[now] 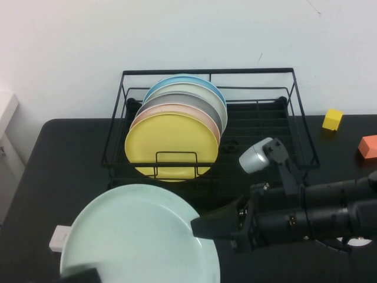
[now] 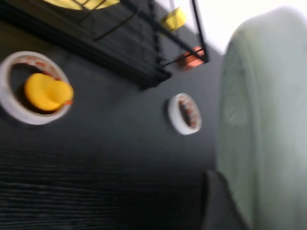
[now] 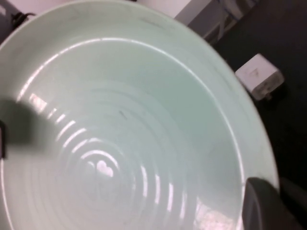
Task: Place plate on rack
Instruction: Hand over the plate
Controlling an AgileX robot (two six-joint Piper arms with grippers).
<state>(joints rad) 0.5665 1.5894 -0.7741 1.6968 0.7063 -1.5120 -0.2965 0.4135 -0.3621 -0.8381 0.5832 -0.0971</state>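
Holding the mint-green plate (image 1: 138, 236) by its right rim, the right gripper (image 1: 200, 227) has its fingers clamped on it, high above the table and in front of the black wire rack (image 1: 297, 112). The left gripper (image 1: 79, 276) sits at the plate's near-left edge; finger state can't be told. The black surface (image 1: 59, 171) holds tape rolls (image 2: 184, 113), with free slots right of the yellow plate (image 1: 171, 144).

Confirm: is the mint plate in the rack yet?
No. The plate is outside the rack, with right claw and left claw at its rim.
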